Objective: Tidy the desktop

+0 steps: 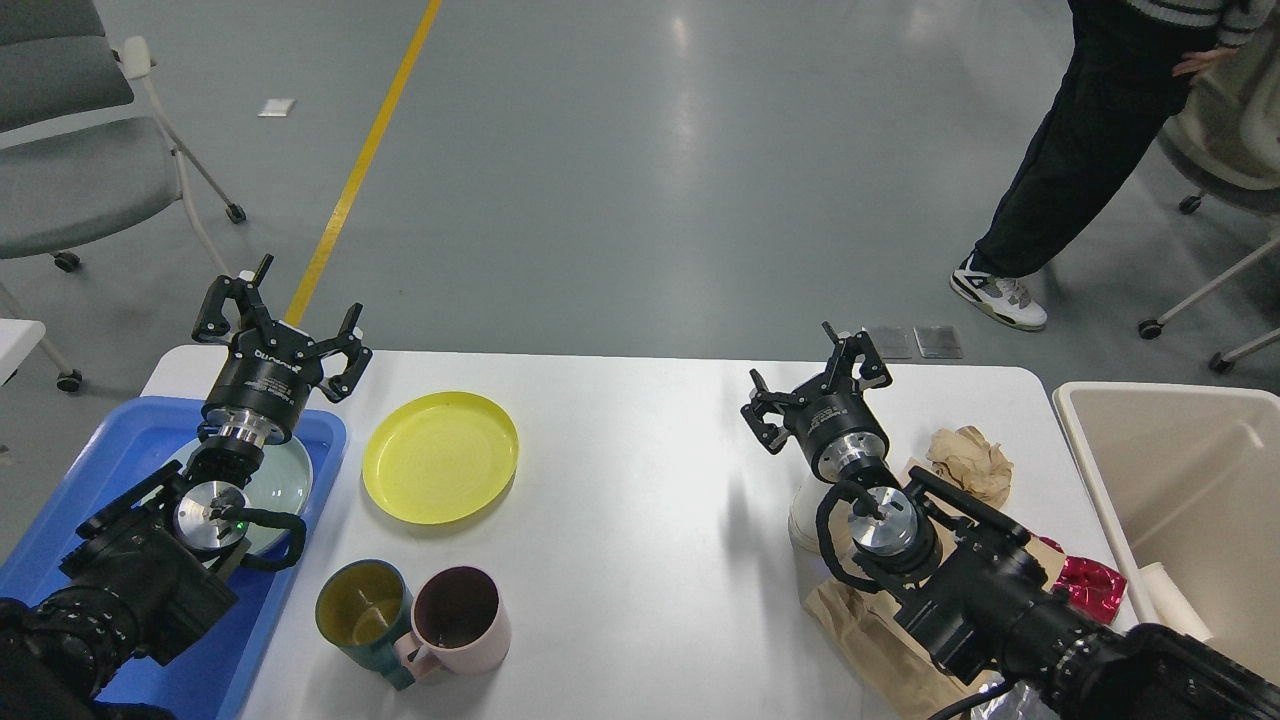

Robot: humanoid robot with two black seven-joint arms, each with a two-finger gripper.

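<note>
Desktop [640,480] fills view centre, partly tidied. Pale plate [290,480] already in blue tray [90,470] at 9 o'clock. Left: yellow plate [440,457], two mugs [410,620] at 7; crumpled paper [970,462], red wrapper [1090,580] at 4, beside bin [1180,480]. Left gripper [285,325] spread, empty; right gripper [815,385] spread, empty.

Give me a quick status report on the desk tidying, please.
Both hands open and empty: left hand above the blue tray, right hand above the desk. Yellow plate, two mugs, crumpled paper not yet cleared. Nothing blocking.
</note>
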